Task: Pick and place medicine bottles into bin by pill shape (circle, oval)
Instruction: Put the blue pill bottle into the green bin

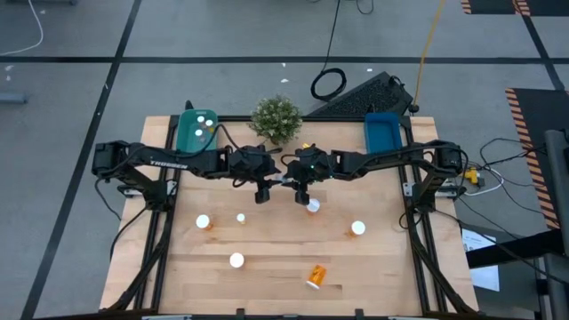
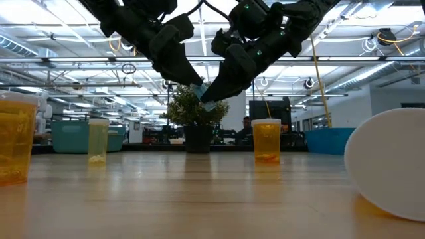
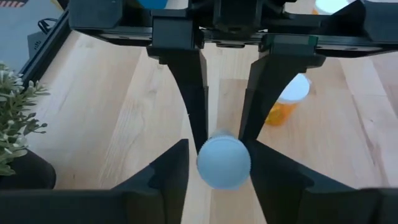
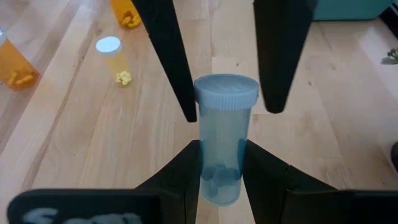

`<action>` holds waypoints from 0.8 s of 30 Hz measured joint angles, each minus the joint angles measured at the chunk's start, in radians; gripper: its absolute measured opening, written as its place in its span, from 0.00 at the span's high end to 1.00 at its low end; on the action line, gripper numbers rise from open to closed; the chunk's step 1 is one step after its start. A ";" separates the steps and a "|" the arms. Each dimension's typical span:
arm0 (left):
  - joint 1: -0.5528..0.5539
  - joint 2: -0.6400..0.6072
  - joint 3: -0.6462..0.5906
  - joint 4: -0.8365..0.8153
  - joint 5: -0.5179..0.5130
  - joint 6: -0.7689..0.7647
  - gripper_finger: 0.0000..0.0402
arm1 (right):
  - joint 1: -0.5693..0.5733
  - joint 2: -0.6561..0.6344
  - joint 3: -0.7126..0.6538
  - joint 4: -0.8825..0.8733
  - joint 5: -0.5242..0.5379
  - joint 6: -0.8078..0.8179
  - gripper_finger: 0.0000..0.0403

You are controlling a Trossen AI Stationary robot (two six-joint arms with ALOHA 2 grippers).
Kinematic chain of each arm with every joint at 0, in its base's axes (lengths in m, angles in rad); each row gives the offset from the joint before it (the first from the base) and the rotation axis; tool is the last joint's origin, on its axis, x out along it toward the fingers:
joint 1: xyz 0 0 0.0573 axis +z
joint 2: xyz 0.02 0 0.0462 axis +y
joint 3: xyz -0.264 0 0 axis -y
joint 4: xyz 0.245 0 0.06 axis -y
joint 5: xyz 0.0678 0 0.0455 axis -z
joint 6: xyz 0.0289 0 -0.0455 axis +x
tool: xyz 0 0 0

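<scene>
**A:** Right wrist view first: how far along?

**B:** Partly, it seems. The right gripper [image 4: 221, 163] pinches the light blue bottle [image 4: 224, 130] by its body, in the air over mid-table. Five orange bottles [image 1: 204, 222] wait on the table [image 1: 267, 289]. White caps show in the green bin [image 1: 182, 135] at the far edge.

**A:** And the arms?

**B:** Both reach inward and meet. The left gripper [image 4: 231, 112] stands spread around the cap.

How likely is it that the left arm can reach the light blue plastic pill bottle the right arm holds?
Probably yes. The right gripper holds the light blue plastic pill bottle aloft, and the left gripper has its open fingers flanking the cap.
</scene>
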 joint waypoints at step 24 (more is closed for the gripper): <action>0.001 0.000 0.000 -0.007 0.021 -0.002 0.69 | 0.000 0.000 0.000 -0.001 0.022 -0.009 0.64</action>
